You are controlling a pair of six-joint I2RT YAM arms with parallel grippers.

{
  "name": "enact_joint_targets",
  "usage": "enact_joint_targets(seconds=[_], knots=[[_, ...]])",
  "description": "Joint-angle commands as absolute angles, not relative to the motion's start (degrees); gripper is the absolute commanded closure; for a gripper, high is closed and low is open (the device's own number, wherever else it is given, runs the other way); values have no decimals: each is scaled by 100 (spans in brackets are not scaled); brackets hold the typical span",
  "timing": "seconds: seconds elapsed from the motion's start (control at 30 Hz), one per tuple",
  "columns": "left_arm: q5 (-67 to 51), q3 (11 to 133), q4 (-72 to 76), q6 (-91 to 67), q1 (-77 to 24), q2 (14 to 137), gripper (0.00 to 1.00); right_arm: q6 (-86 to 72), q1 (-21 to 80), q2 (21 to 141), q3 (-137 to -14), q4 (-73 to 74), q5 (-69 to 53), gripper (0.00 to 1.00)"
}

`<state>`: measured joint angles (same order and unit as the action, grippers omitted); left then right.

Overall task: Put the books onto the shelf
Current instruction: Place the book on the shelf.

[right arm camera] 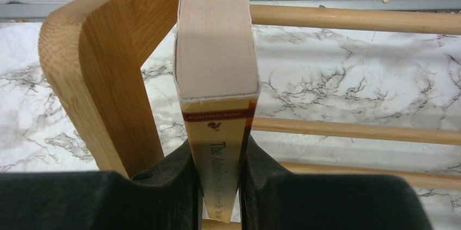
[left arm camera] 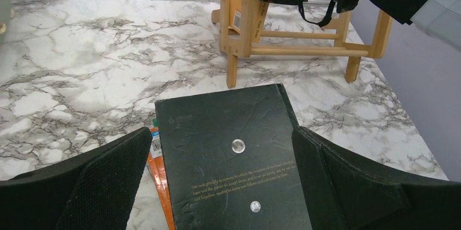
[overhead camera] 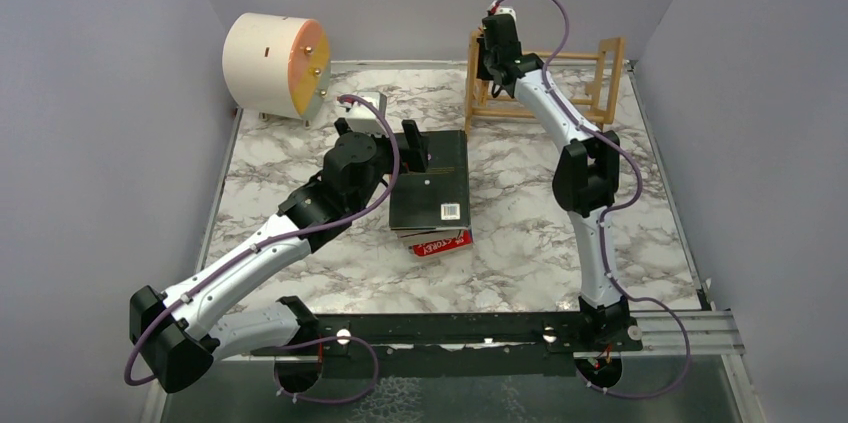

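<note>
**Right tool**: narrow, clamped across the covers of one paperback; spine and pale page edges both show in the wrist view. The book stands upright in the shelf, just beside its left end frame. I cannot tell whether its lower edge rests on the bottom rails. No other book shows on the rails in view.

**Left tool**: wide, holding nothing, in the air well above the dark book that tops the stack on the worktop. Contact with the cover: none. An orange book shows beneath. In the top view a red book sticks out at the near side. The number of books in the stack is not readable.

**Judgement:** the task is at an early stage. One book is at the shelf and not yet released. The whole stack is left to move. The shelf has room to the right of the held book.
</note>
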<state>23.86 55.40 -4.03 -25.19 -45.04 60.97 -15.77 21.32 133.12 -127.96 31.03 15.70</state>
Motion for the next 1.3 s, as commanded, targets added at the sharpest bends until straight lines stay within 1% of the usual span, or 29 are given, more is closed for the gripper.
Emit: enact_joint_targets(seconds=[0.0, 0.3, 0.67, 0.73, 0.83, 1.0, 1.27], knots=[[2556, 5477, -266, -2473, -4518, 5931, 1, -1706, 2173, 13456, -12910, 2675, 1686, 99], [2622, 5492, -289, -2456, -4518, 5982, 1, -1788, 2188, 13689, -13042, 2675, 1703, 99], [2627, 5493, -296, -2470, -4517, 5979, 1, -1950, 2188, 13359, -12587, 2312, 1473, 79], [2614, 5495, -293, -2466, -4518, 5972, 1, -1963, 2188, 13315, -12530, 2270, 1470, 71], [2617, 5488, -297, -2468, -4518, 5955, 1, -1973, 2188, 13254, -12433, 2221, 1433, 65], [2625, 5478, -307, -2465, -4519, 5911, 1, -2017, 2187, 13066, -12165, 2042, 1363, 61], [2624, 5469, -324, -2485, -4518, 5860, 1, -2067, 2184, 12672, -11773, 1842, 1345, 61]])
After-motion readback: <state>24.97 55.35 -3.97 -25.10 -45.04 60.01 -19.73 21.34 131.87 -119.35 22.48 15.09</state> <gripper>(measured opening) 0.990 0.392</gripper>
